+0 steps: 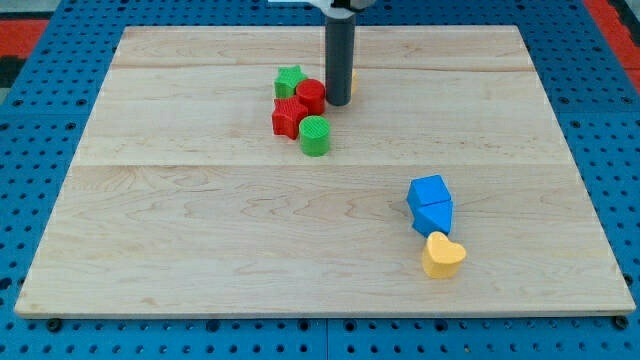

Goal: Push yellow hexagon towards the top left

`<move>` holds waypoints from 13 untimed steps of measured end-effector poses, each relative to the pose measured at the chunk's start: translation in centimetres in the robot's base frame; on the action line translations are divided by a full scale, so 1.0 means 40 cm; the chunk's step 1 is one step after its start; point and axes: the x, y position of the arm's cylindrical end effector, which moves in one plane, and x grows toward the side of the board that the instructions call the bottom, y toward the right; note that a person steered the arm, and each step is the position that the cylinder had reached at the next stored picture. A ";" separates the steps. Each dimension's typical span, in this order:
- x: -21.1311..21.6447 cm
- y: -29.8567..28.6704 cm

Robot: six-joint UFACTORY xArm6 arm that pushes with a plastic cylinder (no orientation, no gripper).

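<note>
My tip (339, 103) rests on the board near the view's top centre. Only a thin sliver of the yellow hexagon (353, 80) shows, at the rod's right edge; the rod hides the rest. Just left of the tip is a tight cluster: a green star (290, 79), a red round block (310, 96) touching the rod, a red star (287, 118) and a green cylinder (315, 136).
At the view's lower right, two blue blocks (429, 192) (434, 216) sit together, with a yellow heart (442, 256) just below them. The wooden board (200, 230) lies on a blue pegboard surface.
</note>
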 end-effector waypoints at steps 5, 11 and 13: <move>-0.113 -0.039; -0.099 -0.480; -0.024 -0.545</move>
